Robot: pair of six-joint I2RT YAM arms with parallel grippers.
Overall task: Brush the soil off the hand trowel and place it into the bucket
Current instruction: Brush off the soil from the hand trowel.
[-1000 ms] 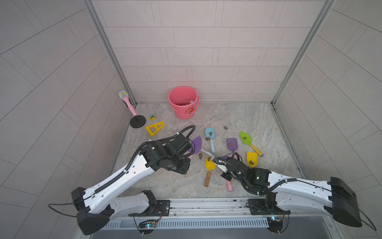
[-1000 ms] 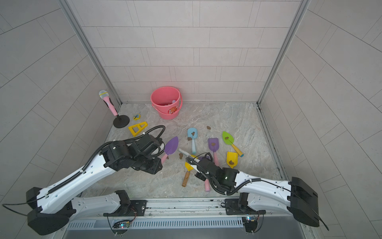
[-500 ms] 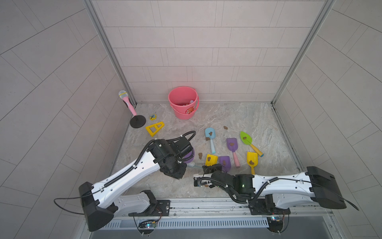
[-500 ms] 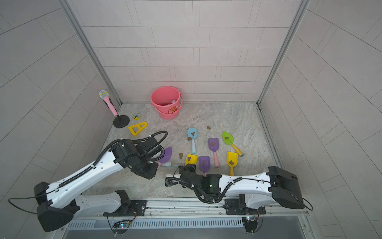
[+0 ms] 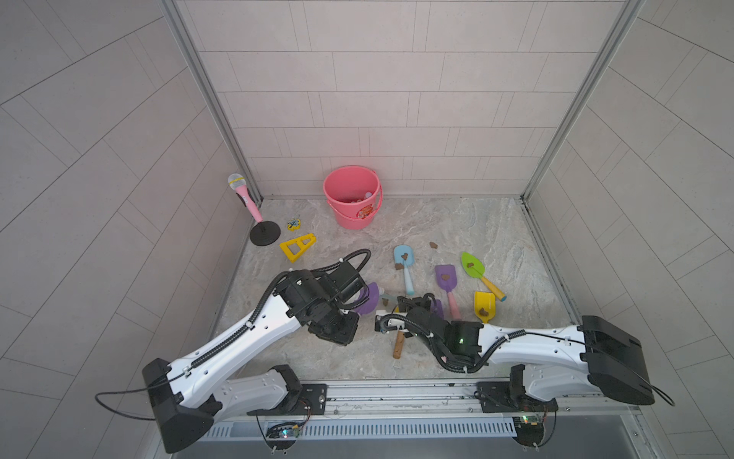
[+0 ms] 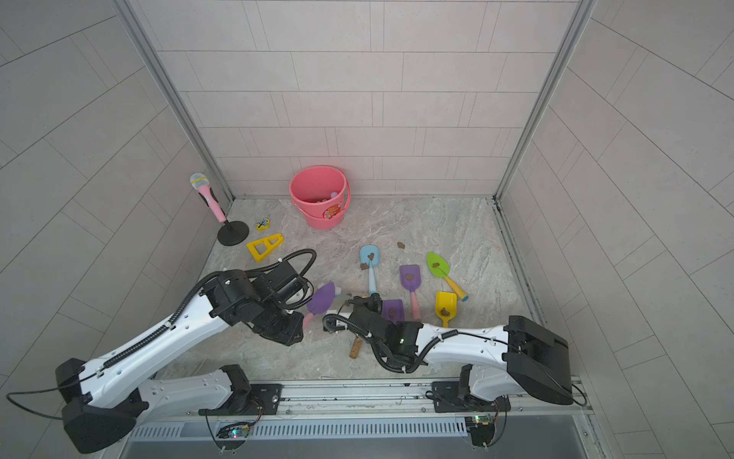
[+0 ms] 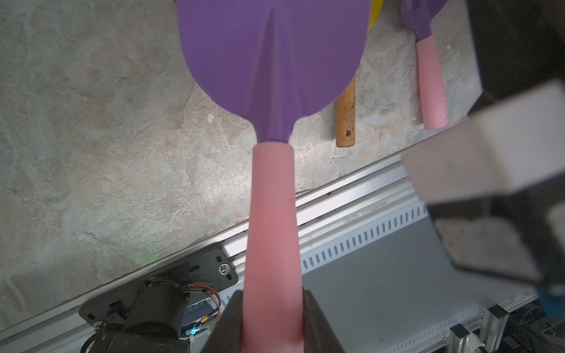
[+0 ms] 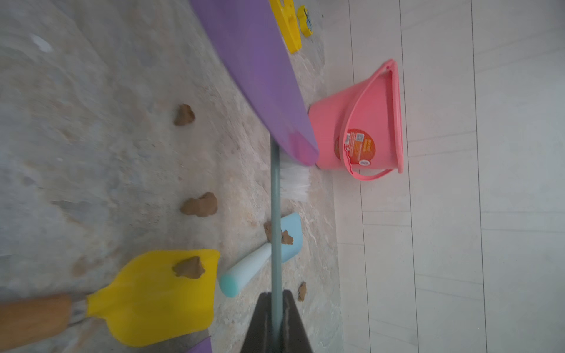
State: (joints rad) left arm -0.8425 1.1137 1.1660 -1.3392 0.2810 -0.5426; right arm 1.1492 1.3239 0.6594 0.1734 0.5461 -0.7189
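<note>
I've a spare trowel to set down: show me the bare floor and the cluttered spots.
Bare: the back right floor between the bucket and the green trowel; also the front strip by the rail. Crowded: the middle, from the blue trowel to the yellow scoop, strewn with soil lumps.

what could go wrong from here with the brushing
The right gripper pinches the brush by its thin handle, far from the bristles, so pressing on the purple trowel may twist it loose. A low sweep could also knock the blue trowel and soil lumps lying below.
</note>
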